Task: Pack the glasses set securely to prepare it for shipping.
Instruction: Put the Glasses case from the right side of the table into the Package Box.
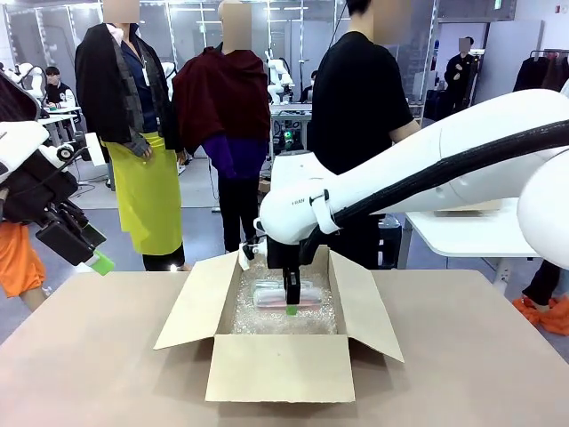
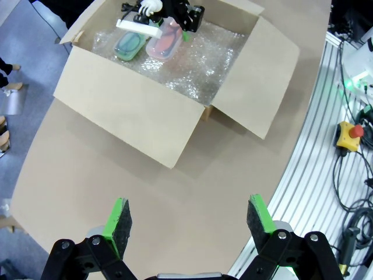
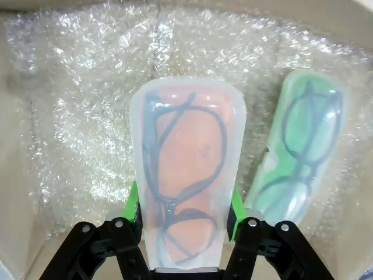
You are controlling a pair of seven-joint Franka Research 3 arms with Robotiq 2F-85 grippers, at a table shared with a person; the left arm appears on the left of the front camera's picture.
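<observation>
Right arm: reaches in from frame right and bends down into the cardboard box (image 1: 280, 366) at centre.
Right end effector (image 3: 183, 201): clamped on the pale pink glasses case (image 3: 186, 146) (spectacles visible inside).
Mint green glasses case (image 3: 297, 157): just beside it, on bubble wrap (image 3: 76, 105).
Left end effector (image 2: 187, 213): spread wide, raised at frame left.

The pink case (image 3: 186, 175) and the green case (image 3: 297, 151) are translucent, smooth, softly frosted plastic, and dark thin-framed spectacles (image 3: 152, 140) show through each. The bubble wrap (image 3: 81, 105) lining the box (image 1: 280, 366) is clear glossy plastic film, dimpled and crinkled, while the box itself is plain brown cardboard, matt, standing on a smooth, matt tan table (image 1: 89, 356) top. On the left gripper (image 2: 189, 224) the fingers (image 2: 87, 256) are matt black, the pads (image 2: 260, 217) are bright green at the edge with a finely textured dark face, and the right arm (image 1: 427, 169) wears a white glossy shell
</observation>
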